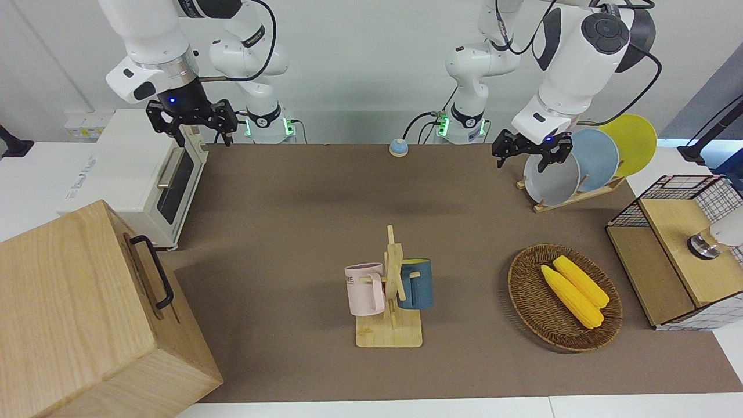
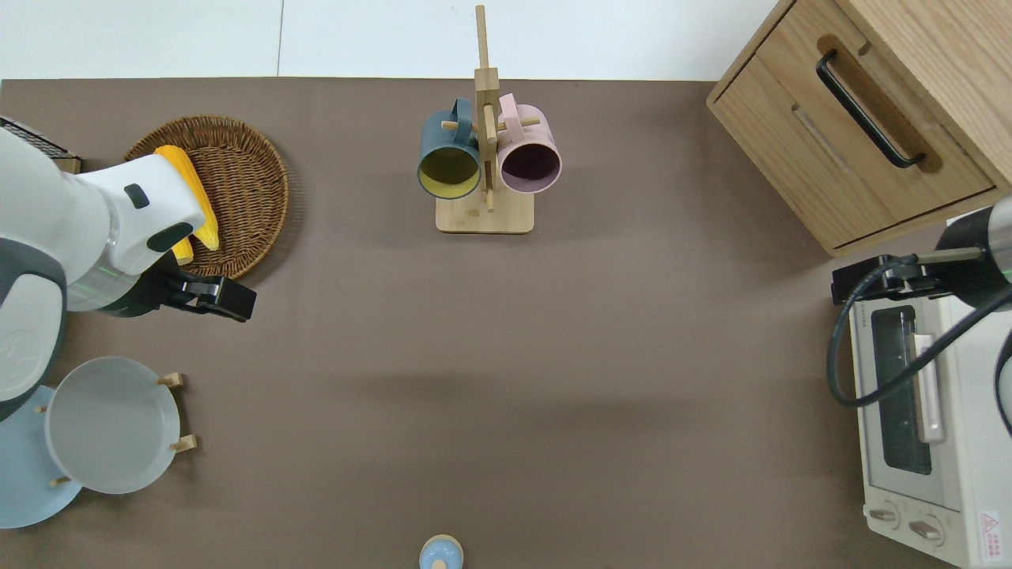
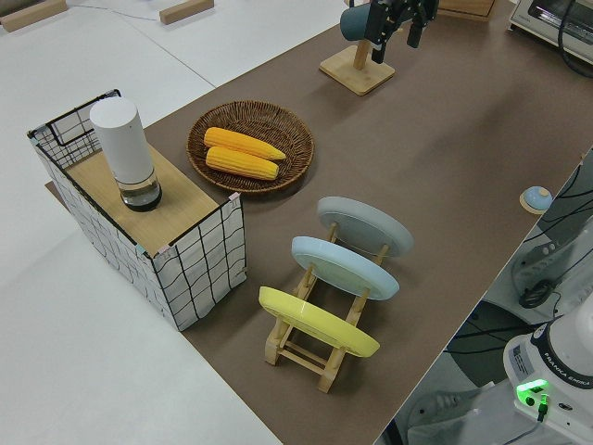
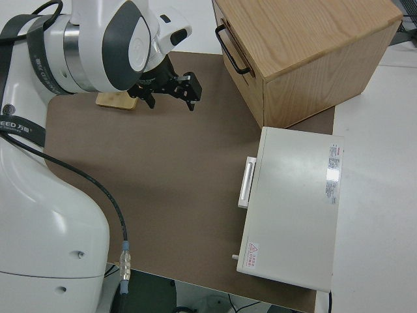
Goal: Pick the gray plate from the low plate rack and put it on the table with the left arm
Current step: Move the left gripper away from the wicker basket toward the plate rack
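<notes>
The gray plate (image 1: 551,177) stands slanted in the end slot of the low plate rack (image 1: 580,194), on the side toward the table's middle; it also shows in the overhead view (image 2: 111,425) and the left side view (image 3: 364,225). My left gripper (image 1: 531,152) is open and empty, up in the air. In the overhead view it (image 2: 212,296) is over bare table (image 2: 474,356) between the wicker basket and the rack (image 2: 178,411), apart from the plate. My right gripper (image 1: 191,125) is parked and open.
A sky-blue plate (image 1: 595,159) and a yellow plate (image 1: 630,142) fill the rack's other slots. A wicker basket (image 1: 525,296) holds two corn cobs. A mug stand (image 1: 392,290), a wire-sided shelf (image 1: 667,255), a toaster oven (image 1: 145,168) and a wooden drawer box (image 1: 75,313) stand around.
</notes>
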`<state>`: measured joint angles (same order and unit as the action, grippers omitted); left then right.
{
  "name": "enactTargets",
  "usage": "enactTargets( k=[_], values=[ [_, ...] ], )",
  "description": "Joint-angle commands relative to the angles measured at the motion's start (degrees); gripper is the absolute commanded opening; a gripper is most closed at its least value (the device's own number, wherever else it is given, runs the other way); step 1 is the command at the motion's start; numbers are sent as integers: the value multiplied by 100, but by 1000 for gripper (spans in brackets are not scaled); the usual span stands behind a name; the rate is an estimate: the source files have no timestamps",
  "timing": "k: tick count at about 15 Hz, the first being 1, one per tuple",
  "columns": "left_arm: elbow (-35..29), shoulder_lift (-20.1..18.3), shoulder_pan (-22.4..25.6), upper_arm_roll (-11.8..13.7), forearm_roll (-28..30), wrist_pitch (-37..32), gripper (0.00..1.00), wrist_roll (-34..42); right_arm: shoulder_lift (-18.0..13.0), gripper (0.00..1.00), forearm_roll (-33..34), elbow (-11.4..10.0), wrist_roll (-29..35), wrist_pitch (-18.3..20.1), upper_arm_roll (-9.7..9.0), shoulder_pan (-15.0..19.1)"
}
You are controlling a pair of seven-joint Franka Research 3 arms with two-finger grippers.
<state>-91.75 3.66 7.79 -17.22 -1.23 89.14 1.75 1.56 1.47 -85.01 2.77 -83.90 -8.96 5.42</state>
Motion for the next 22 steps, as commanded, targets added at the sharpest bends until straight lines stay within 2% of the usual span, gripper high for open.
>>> enactTargets(
  k=[1, 13, 17, 20, 22],
  values=[
    [-368, -303, 12, -36, -35, -194, 998, -322, 2, 983, -15, 37, 22, 5, 34, -41],
    [-466, -366, 56, -10, -105, -204, 998, -219, 2, 983, -15, 37, 22, 5, 34, -41],
    [-616, -550, 371, 69, -228, -196, 995, 114, 2, 983, -15, 37, 22, 5, 34, -41],
    [-1027, -971, 591, 201, -368, -82, 995, 614, 2, 983, -15, 37, 22, 14, 34, -41],
    [-1161, -1113, 767, 236, -474, -37, 995, 879, 2, 983, -15, 37, 22, 5, 34, -41]
  ],
)
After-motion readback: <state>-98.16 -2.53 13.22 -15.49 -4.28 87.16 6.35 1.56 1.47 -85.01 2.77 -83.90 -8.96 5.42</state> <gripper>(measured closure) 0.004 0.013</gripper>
